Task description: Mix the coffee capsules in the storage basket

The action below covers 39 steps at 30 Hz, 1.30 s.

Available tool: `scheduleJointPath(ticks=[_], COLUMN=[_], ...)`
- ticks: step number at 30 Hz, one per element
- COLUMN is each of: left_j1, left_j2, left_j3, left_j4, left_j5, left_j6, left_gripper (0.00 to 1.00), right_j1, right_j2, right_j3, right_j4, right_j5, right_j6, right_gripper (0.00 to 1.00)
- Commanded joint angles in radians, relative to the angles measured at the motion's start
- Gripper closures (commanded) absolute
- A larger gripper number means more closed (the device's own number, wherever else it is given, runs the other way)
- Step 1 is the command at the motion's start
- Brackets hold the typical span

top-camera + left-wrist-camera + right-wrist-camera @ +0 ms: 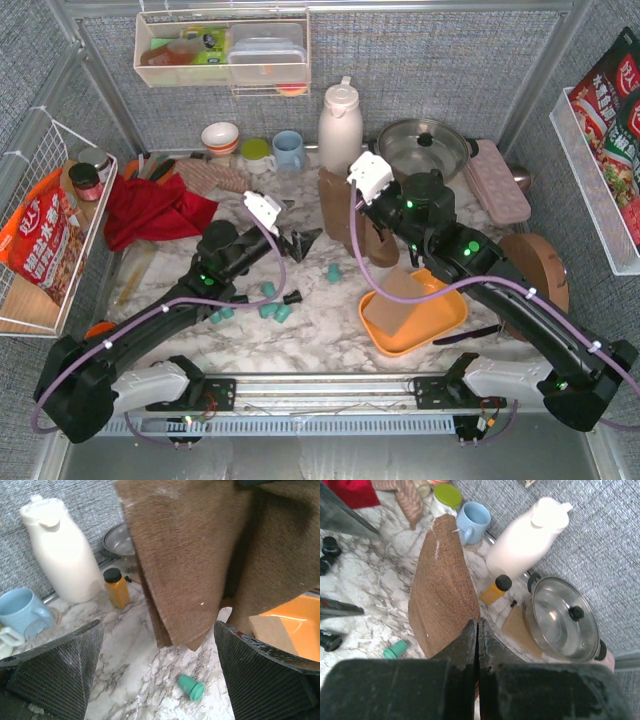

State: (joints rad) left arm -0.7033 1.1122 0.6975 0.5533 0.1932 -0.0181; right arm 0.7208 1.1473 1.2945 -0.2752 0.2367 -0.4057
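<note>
The orange storage basket [445,320] sits at the right of the table with a tan sheet [400,298] lying in it; no capsules show inside. Several teal coffee capsules [270,300] and a black one [292,297] lie loose on the marble left of it. My right gripper [477,623] is shut on a brown cloth [442,590], held hanging above the table behind the basket [295,625]. My left gripper [157,628] stands open and empty, high above a single teal capsule [191,687] lying on its side. In the top view the left gripper [303,243] is just left of the cloth [335,205].
A white thermos [340,125], an amber bottle [117,587], a blue mug [288,150] and a steel pot lid [420,148] stand at the back. A pink egg tray [497,180] and a round brown board [535,270] are at the right, a red cloth [150,210] and a wire rack [40,230] at the left.
</note>
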Motion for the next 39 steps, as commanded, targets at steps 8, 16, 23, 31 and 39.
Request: scheduleJointPath(ticks=[8, 16, 23, 31, 39], left_j1=[-0.001, -0.001, -0.001, 0.001, 0.022], left_j2=[0.109, 0.15, 0.142, 0.134, 0.23], left_j3=[0.022, 0.027, 0.026, 0.099, 0.353], left_j4=[0.163, 0.219, 0.228, 0.287, 0.234], left_j5=[0.153, 0.185, 0.109, -0.249, -0.406], left_j6=[0.13, 0.116, 0.106, 0.032, 0.034], left_gripper=[0.0, 0.12, 1.0, 1.0, 1.0], right_j1=[-0.006, -0.009, -0.011, -0.01, -0.011], right_j2=[-0.029, -0.014, 0.014, 0.028, 0.002], right_j3=[-0.002, -0.012, -0.025, 0.023, 0.101], right_j4=[0.126, 0.172, 0.193, 0.162, 0.044], right_j5=[-0.283, -0.34, -0.3, -0.158, -0.089], right_j6=[-0.037, -0.016, 0.02, 0.069, 0.13], right_gripper=[1.0, 1.0, 1.0, 0.91, 0.4])
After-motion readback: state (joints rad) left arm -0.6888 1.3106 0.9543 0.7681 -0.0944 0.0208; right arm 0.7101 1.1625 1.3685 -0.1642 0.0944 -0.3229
